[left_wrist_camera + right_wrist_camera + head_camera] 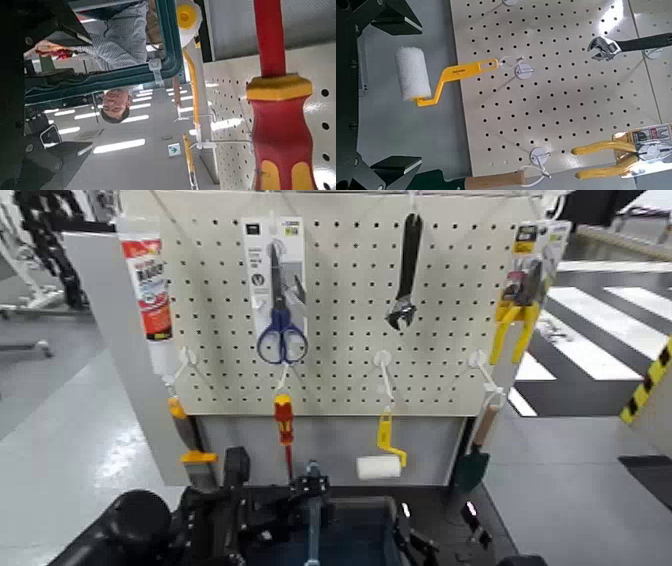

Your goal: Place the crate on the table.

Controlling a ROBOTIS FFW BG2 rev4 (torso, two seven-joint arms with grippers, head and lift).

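Observation:
The dark blue-grey crate (362, 525) sits low at the front in the head view, and its upright blue handle (313, 508) stands in the middle. A black flat surface, apparently the table (447, 504), shows around its far right corner. My left gripper (232, 508) is at the crate's left end. The left wrist view shows the crate's rim (162, 49) close by, but my left fingers are lost in dark shapes. My right gripper (422, 546) is at the crate's right end. In the right wrist view its black fingertips (396, 16) stand wide apart with nothing between them.
A beige pegboard (340, 370) stands just behind the crate, hung with scissors (281, 330), a wrench (404, 280), yellow pliers (515, 320), a red screwdriver (284, 425), a paint roller (380, 462) and a tube (148, 285). A person in a checked shirt (119, 39) shows beyond the crate.

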